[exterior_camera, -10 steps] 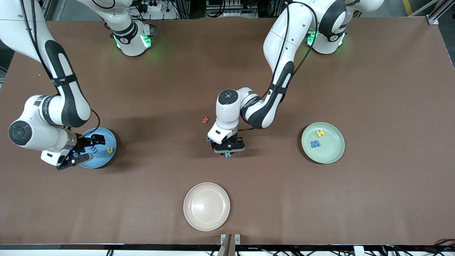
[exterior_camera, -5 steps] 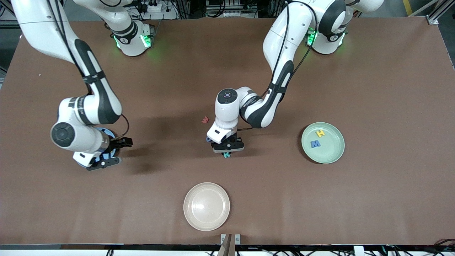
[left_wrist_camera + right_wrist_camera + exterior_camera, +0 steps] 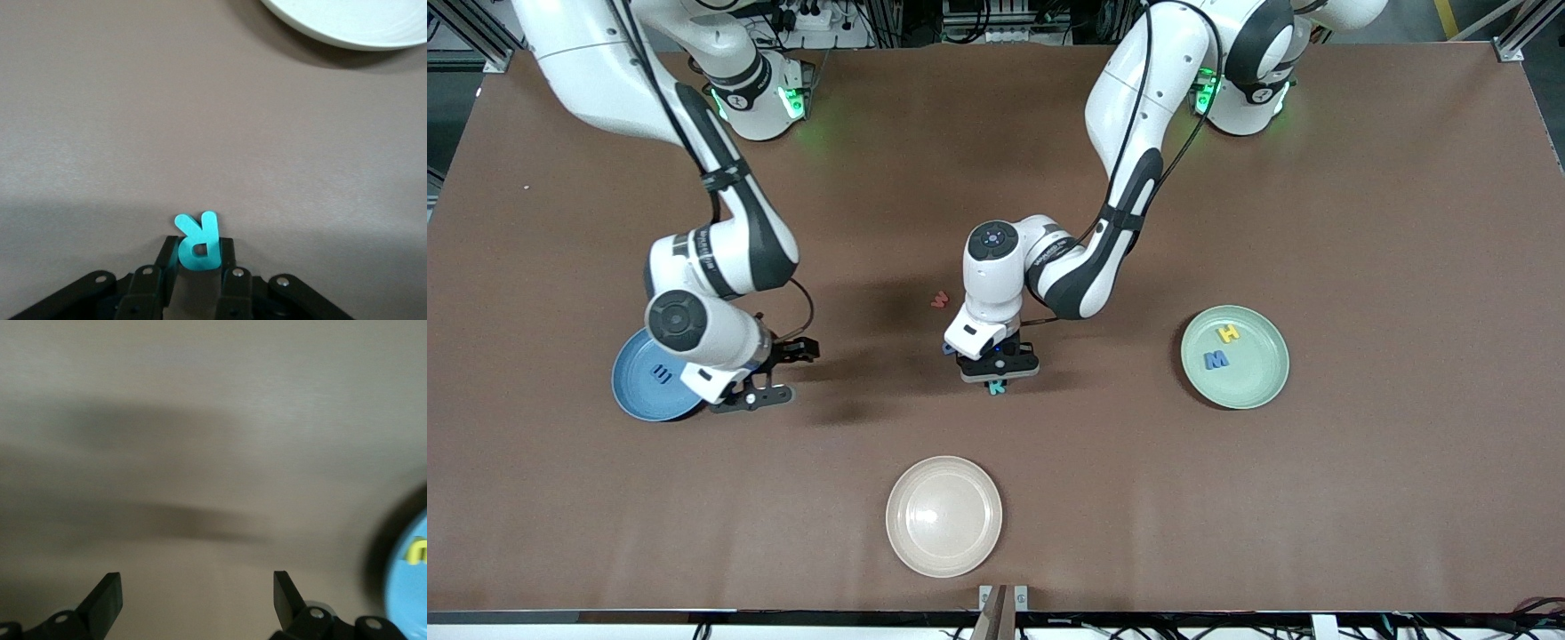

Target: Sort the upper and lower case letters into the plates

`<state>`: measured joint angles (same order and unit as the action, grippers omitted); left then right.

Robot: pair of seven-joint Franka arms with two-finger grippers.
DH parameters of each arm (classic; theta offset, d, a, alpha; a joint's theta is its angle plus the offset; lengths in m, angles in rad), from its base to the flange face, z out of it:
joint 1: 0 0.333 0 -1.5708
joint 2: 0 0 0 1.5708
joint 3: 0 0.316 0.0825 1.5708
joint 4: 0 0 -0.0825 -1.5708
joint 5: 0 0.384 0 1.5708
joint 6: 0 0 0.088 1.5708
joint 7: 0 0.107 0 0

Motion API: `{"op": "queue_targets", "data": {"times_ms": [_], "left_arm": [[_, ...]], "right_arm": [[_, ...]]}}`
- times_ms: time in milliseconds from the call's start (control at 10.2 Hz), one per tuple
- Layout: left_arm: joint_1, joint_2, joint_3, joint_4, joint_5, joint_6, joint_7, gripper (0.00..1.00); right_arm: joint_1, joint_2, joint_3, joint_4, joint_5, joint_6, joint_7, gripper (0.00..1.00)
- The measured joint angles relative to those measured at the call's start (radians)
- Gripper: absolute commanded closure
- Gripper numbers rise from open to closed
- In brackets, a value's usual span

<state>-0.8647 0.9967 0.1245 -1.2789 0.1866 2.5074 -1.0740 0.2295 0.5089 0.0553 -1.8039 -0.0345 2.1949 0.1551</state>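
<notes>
A: Nearest the front camera: cream plate (image 3: 943,516), bare, also at the edge of the left wrist view (image 3: 353,23).

B: Then the teal letter (image 3: 997,387) — an R in the left wrist view (image 3: 197,241), flat, tiny. Down on the table mid-way along, clamped between the left gripper (image 3: 999,366) fingers (image 3: 225,257).

A: Left arm pose: reaching in from its base, elbow bent, wrist pointing down at a slight tilt over the letter. Small blue letter (image 3: 948,348) just beside the gripper on the table, mostly hidden.

B: Green plate (image 3: 1258,391) toward the left arm's end: yellow H (image 3: 1229,333) and blue M (image 3: 1216,359) lying in it, H farther from the camera.

A: Blue plate (image 3: 633,400) toward the right arm's end: dark blue letter (image 3: 662,374) in it, partly under the right wrist. Yellow piece (image 3: 419,550) on the plate, seen in the right wrist view only.

B: Right gripper (image 3: 769,373): fingers (image 3: 107,597) wide apart, holding nothing, over bare table beside the blue plate.

A: Farthest: red letter (image 3: 940,300) alone on the table, near the left arm's wrist.
</notes>
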Motion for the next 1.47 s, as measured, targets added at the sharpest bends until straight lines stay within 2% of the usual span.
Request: {"op": "queue_targets", "data": {"times_ms": [785,981,1177,1373,1472], "left_arm": [[0.052,-0.057,0.001,0.002,0.0,-0.085,0.031,0.77],[0.087,-0.086,-0.002,0.002,0.0,-0.155,0.148,0.77],[0.155,-0.124,-0.023,-0.015,0.0,-0.232,0.307,0.77],[0.263,-0.192,-0.066,-0.094,0.0,-0.248,0.478,0.77],[0.337,-0.247,-0.102,-0.165,0.0,-0.255,0.55,0.77]], "right_arm": [[0.064,0.019,0.0,0.001,0.001,0.055,0.134,0.0],[0.124,0.036,0.001,0.009,0.001,0.104,0.231,0.0],[0.21,0.087,0.001,0.075,0.001,0.121,0.296,0.0],[0.288,0.149,0.001,0.149,0.001,0.128,0.317,0.0],[0.31,0.173,0.001,0.166,0.001,0.15,0.326,0.0]]}}
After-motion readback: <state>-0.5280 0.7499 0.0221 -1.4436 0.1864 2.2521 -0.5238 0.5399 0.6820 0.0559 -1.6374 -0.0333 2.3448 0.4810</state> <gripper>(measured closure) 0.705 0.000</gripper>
